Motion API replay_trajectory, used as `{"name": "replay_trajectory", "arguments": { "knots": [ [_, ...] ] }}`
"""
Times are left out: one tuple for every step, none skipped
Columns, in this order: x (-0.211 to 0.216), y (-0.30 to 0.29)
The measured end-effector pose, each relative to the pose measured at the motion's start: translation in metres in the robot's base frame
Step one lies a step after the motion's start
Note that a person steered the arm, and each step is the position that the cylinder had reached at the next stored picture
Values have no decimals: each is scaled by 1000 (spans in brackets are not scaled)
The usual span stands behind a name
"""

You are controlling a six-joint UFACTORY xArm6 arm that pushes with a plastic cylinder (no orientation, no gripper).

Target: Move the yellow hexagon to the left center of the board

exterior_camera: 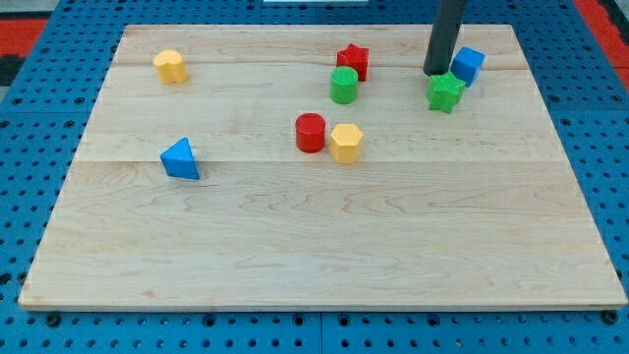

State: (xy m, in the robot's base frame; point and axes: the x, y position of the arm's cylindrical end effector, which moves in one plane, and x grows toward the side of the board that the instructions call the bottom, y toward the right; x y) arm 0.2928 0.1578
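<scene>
The rod's tip (pixel 435 73), a bare end holding nothing, stood beside the green star (pixel 446 92), well right of the yellow hexagon (pixel 346 143) at mid-board. A leftward push risked dragging the touching red cylinder (pixel 311 133) along.

My tip (pixel 435 73) stands just beside the green star (pixel 445 91) and blue block (pixel 468 65).

The arm shows only as a straight, smooth, dark grey rod (pixel 444 37), round in section, with a blunt tip (pixel 435 74).
</scene>
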Motion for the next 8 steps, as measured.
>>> {"name": "replay_trajectory", "arguments": {
  "knots": [
    [10, 0],
    [32, 6],
    [75, 8],
    [114, -34],
    [125, -81],
    [135, -129],
    [135, -186],
    [131, -231]
  ]
}}
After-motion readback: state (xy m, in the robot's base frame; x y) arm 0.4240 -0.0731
